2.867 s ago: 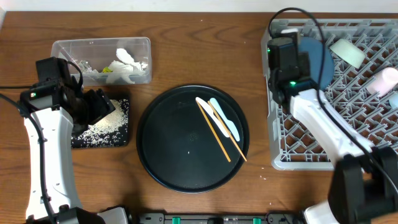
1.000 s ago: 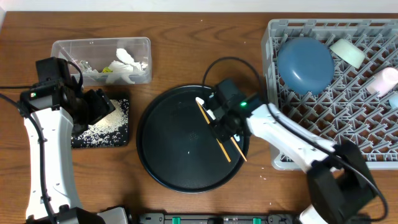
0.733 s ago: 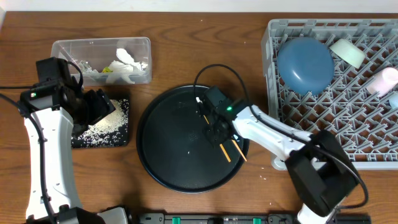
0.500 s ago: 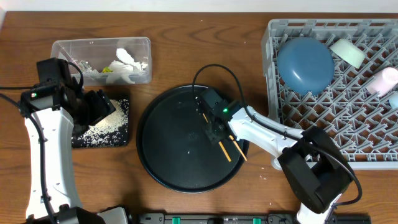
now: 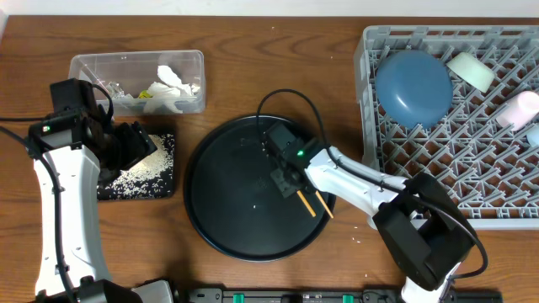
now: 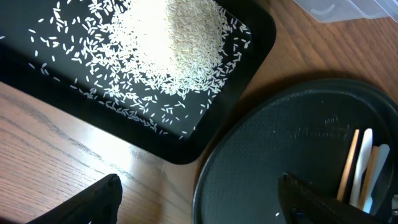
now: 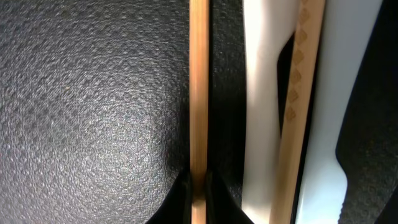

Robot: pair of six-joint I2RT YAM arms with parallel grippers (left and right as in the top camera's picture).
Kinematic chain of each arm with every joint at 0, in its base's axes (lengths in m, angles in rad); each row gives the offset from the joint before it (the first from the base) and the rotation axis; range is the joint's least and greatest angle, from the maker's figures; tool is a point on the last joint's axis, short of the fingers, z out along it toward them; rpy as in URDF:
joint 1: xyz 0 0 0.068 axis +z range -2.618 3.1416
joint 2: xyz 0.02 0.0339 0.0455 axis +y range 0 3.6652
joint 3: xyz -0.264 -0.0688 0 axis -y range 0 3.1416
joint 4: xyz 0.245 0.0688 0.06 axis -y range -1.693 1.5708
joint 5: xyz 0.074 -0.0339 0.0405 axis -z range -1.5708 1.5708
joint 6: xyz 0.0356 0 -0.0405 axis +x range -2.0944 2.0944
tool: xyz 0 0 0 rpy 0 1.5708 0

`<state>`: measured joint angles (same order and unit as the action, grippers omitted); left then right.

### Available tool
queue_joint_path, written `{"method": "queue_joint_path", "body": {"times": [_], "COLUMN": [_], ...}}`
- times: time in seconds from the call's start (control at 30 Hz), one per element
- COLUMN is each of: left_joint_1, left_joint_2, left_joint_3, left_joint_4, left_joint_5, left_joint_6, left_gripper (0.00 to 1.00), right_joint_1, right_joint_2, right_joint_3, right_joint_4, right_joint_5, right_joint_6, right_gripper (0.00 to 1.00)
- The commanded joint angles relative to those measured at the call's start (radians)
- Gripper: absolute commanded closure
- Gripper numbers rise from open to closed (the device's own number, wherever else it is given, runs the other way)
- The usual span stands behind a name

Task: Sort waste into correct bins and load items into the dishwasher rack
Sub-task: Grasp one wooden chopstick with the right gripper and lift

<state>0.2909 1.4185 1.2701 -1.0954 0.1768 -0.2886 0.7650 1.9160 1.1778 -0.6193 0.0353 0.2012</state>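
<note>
Since the right gripper [image 7: 198, 194] is sitting so low over the round black tray [image 5: 215, 198], the wrist cam is where you actually see it: both jaws are pinched together on one chopstick [image 7: 198, 87], which runs dead straight up and down that frame. Right next to it, nearly parallel, are a white knife [image 7: 261, 93], then the second chopstick [image 7: 300, 93] leaning slightly, then a pale blue knife at the edge. Only the first stick is in the grip as far as I can tell. From overhead the sticks' long axis goes diagonally, upper left to lower right, on the right half of the tray, and their lower ends [image 5: 308, 205] poke out past the gripper toward the front corner of the dishwasher rack [image 5: 376, 206]. The blue bowl [image 5: 413, 87] is upside down in that rack. The left gripper [image 6: 199, 186] hangs with jaws spread wide and nothing in them, above the shallow black tray [image 6: 258, 59] with the rice [image 6: 180, 37]. The clear tub [image 5: 84, 63] with tissues sits behind that.
</note>
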Motion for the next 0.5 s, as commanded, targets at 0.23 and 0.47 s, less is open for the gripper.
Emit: {"method": "queue_joint_path", "body": {"times": [0.23,0.47], "left_joint_1": [0.002,0.002], "left_joint_2": [-0.001,-0.001], "left_joint_3": [-0.008,-0.008], "left_joint_4": [0.000,0.000], "left_joint_5": [-0.002,-0.002], "left_joint_6": [-0.005,-0.005], "left_gripper": [0.18,0.18], "right_joint_1": [0.027,-0.024], "right_joint_2": [-0.003,-0.154], "right_joint_3": [0.013,0.064], "right_joint_4": [-0.002,-0.006], "right_joint_5": [-0.009,-0.003], "right_joint_6": [0.049,0.045], "right_gripper": [0.99,0.99]}}
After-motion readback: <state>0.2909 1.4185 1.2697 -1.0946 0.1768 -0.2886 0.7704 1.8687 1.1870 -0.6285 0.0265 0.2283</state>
